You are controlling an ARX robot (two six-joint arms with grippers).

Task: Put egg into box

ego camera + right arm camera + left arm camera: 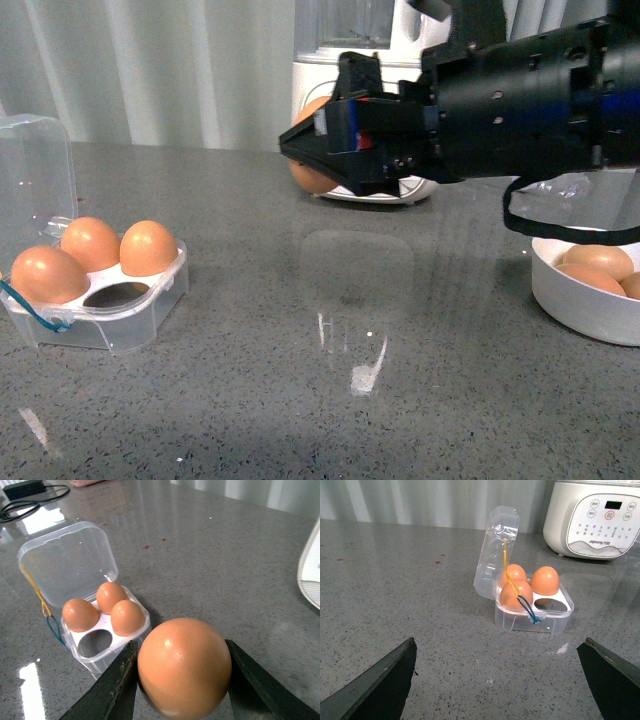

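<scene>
From the front, the right arm (530, 100) stretched leftward above the bench (250, 420), the right jaws pinching the egg (306, 178), well apart from the open box (130, 325) at the left, which held three other eggs (90, 243) and one empty cell. In the left wrist view the left jaws stood spread wide, nothing between them, the box (530, 622) ahead. In the right wrist view the egg (184, 667) sat clamped between the right jaws, near the box (70, 565)

R arm (540, 100) is extended leftward, approx. level; R gripper (312, 150) is clamped on the egg (184, 667). L gripper (498, 645) is held w/ fingers spread wide.
</scene>
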